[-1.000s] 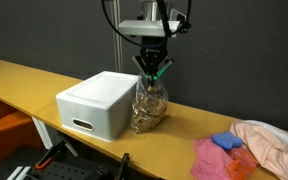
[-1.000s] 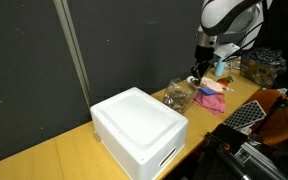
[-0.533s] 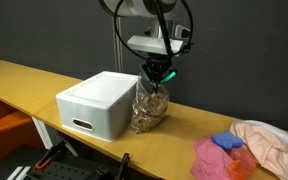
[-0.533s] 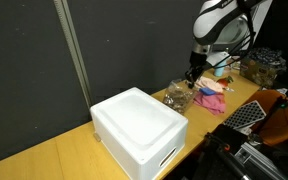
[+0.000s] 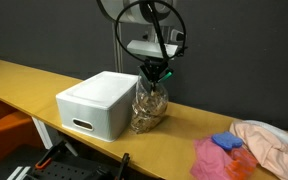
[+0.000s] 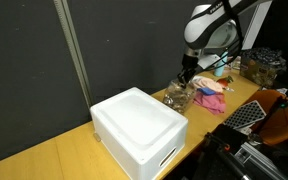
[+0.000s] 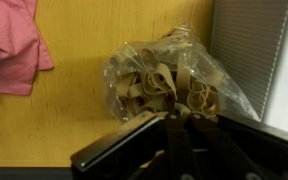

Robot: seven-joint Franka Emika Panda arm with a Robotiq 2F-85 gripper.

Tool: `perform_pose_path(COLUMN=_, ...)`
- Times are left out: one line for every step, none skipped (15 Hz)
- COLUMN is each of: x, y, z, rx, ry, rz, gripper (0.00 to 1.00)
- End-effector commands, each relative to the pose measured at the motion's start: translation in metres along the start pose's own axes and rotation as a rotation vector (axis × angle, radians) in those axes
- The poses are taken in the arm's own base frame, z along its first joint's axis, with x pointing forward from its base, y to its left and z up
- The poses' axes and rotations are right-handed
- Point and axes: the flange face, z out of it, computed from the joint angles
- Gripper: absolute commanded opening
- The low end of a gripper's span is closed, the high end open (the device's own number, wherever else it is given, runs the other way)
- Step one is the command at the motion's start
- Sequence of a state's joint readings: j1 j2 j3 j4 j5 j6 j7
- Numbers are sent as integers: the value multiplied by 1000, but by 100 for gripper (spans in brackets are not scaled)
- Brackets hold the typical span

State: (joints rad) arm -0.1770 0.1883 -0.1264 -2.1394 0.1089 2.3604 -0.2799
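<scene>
A clear plastic bag of tan rubber bands [image 5: 149,106] stands on the wooden table next to a white box [image 5: 97,101]. It also shows in the other exterior view [image 6: 179,95] and in the wrist view [image 7: 164,82]. My gripper [image 5: 155,73] is shut on a tan rubber band, fingers pinched together at the bag's open mouth. In an exterior view the gripper [image 6: 185,78] sits right above the bag, beside the white box [image 6: 139,128].
Pink and blue cloths [image 5: 224,153] and a pale cloth [image 5: 272,142] lie on the table [image 5: 184,130] away from the box. The pink cloth shows in the wrist view [image 7: 14,45]. A dark wall stands behind the table. Black equipment sits below the table's front edge.
The arm has swung lower and sideways over the bag. The gripper stays closed at the top of the bag, which stays on the table.
</scene>
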Motion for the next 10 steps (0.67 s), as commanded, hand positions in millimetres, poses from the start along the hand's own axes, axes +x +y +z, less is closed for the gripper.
perform_pose_path(x=14, y=-6, z=19, rx=21, ry=9, rz=-26, gripper=1)
perform_pose_path(x=15, y=-8, z=22, rx=20, ry=9, rz=-31, gripper=1)
perform_pose_path(x=15, y=-11, z=22, rx=16, ry=12, rz=-36, gripper=1)
perform_pose_path(x=15, y=-13, z=21, rx=13, ry=16, rz=-39, gripper=5)
perform_pose_path(x=15, y=-15, z=17, rx=8, ry=24, rz=-40, gripper=29)
perform_pose_path(x=14, y=-16, z=13, rx=5, ry=28, rz=-42, gripper=30)
perform_pose_path(x=13, y=-17, z=7, rx=2, ry=35, rz=-42, gripper=34)
perform_pose_path(x=12, y=-17, z=0, rx=-2, ry=44, rz=-42, gripper=42)
perform_pose_path(x=10, y=-18, z=-8, rx=-4, ry=50, rz=-36, gripper=48)
perform_pose_path(x=8, y=-19, z=-16, rx=5, ry=54, rz=-34, gripper=55)
